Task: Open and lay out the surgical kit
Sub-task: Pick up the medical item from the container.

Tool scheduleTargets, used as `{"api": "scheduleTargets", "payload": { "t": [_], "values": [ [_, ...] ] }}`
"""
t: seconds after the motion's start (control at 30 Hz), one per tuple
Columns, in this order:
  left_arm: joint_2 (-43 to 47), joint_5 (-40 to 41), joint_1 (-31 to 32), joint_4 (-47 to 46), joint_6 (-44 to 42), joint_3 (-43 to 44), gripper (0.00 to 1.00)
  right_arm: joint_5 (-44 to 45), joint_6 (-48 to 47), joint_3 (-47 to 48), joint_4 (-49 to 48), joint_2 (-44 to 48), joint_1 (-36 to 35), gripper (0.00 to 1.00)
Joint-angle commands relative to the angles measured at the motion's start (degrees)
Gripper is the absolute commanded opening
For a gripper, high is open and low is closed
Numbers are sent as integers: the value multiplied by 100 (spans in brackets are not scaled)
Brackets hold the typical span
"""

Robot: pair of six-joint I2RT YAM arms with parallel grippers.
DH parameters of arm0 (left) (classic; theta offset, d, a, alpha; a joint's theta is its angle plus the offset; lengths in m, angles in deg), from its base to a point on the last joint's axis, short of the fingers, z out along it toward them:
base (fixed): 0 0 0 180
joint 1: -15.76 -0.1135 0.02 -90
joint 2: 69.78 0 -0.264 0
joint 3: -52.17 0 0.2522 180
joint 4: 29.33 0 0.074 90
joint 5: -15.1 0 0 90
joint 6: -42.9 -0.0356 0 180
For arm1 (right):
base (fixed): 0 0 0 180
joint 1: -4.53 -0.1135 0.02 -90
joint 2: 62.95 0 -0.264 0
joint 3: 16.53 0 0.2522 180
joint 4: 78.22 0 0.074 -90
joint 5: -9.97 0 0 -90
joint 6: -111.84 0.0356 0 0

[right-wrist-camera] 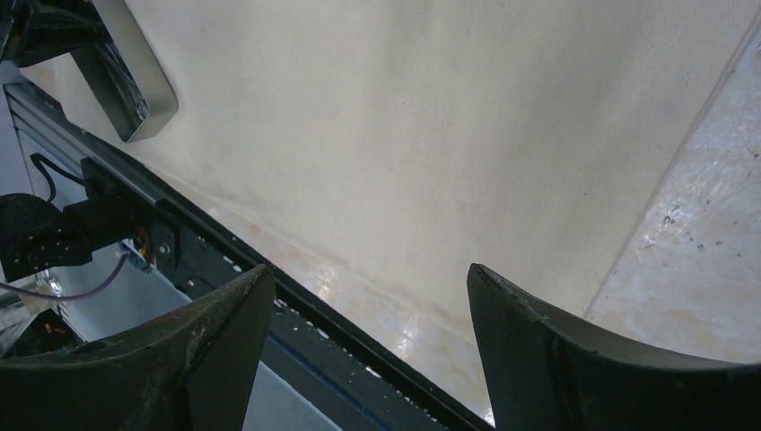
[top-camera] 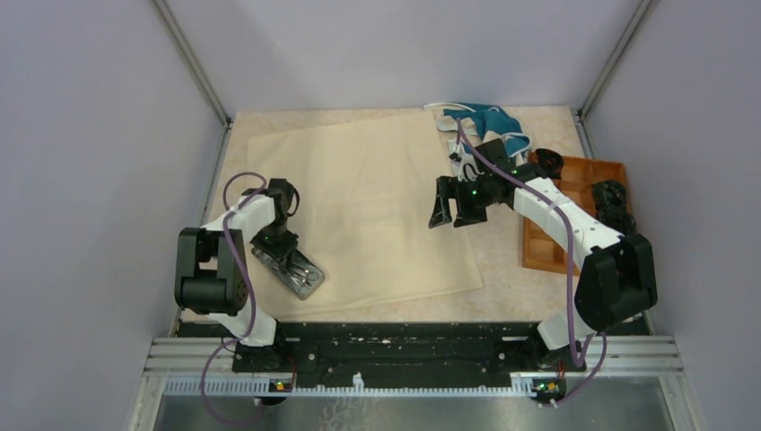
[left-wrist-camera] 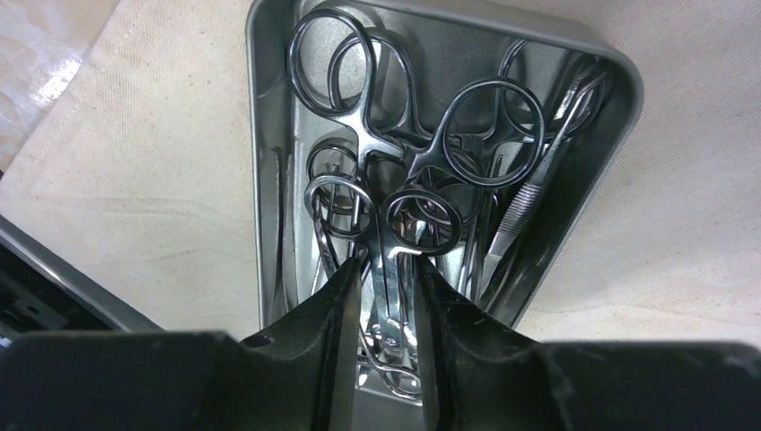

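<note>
Top external view: the beige cloth wrap [top-camera: 377,197] lies opened flat over most of the table [top-camera: 507,265]. The steel tray [top-camera: 305,280] sits on the wrap's near-left corner, close to the table's near edge.

The left gripper [top-camera: 285,256] points down into the tray. In the left wrist view its fingers [left-wrist-camera: 345,296] straddle the shanks of ring-handled forceps [left-wrist-camera: 381,238] with only a narrow gap; I cannot tell whether they pinch yet. Tweezers [left-wrist-camera: 529,193] lie along the tray's side.

The right gripper [top-camera: 451,218] hovers over the wrap's right half, spread wide and holding nothing. Teal-and-white fabric [top-camera: 489,121] sits at the far edge and an orange-brown tray [top-camera: 538,247] at the right edge.
</note>
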Motion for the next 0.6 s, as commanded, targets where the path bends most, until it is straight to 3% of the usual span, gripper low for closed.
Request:
{"api": "scheduleTargets", "payload": {
  "t": [0.0, 0.2, 0.57],
  "values": [
    [-291, 59, -15, -239, 152, -129, 31, 15, -70, 254, -44, 42, -39, 79],
    [-100, 118, -15, 8, 105, 45, 11, 32, -69, 237, -75, 89, -43, 79],
    [541, -11, -21, 527, 146, 282, 2, 69, -60, 258, -102, 128, -44, 79]
  ]
}}
